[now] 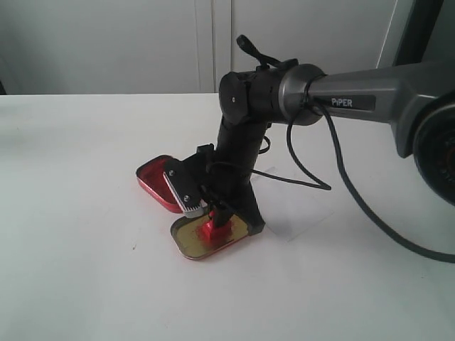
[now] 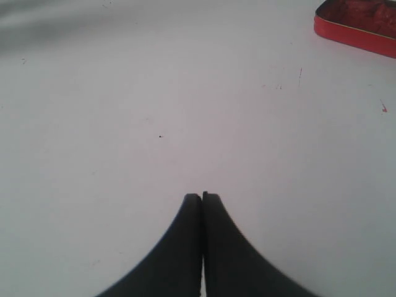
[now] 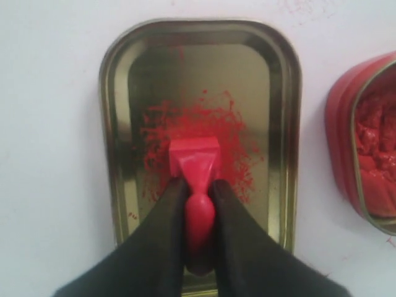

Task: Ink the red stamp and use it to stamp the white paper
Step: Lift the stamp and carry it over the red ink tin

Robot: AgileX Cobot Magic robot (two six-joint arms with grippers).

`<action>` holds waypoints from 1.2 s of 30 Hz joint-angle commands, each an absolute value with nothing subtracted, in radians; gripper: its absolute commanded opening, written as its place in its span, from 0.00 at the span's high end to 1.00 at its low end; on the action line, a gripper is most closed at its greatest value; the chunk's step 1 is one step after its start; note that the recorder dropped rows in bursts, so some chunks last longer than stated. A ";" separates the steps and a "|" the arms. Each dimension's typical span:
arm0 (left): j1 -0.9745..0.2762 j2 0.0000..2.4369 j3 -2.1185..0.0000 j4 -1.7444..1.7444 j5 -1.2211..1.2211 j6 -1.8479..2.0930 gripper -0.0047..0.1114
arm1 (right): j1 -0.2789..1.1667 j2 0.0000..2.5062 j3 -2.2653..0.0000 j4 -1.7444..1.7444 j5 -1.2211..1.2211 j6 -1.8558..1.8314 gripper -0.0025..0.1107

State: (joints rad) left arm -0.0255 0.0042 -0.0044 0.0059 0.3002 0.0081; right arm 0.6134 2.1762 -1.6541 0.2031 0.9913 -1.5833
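Gold lid (image 3: 117,124): red ink smear, red stamp (image 3: 193,161) base-down in it, my right tool (image 3: 198,184) clamped on its handle. Red tin (image 3: 339,142) beside: red paste. White paper (image 1: 298,213) flat on worktop (image 1: 71,213) near lid. Left tool (image 2: 202,198) closed, empty. Arm (image 1: 352,101) reads "PIPER".

Read one word, "PiPER", printed in white letters on a dark strip (image 1: 352,102) along the side of the grey forearm link of the right arm (image 1: 387,87), near its wrist joint.
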 commanded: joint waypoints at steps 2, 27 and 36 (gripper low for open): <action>-0.023 0.000 0.000 0.005 0.298 0.000 0.96 | 0.616 2.176 -1.650 0.211 1.006 -1.565 0.98; -0.023 0.000 0.000 0.005 0.298 0.000 0.96 | 0.616 2.056 -1.699 0.228 0.924 -0.872 0.98; -0.023 0.000 0.000 0.005 0.298 0.000 0.96 | 0.616 2.083 -1.863 0.194 0.965 -0.532 0.98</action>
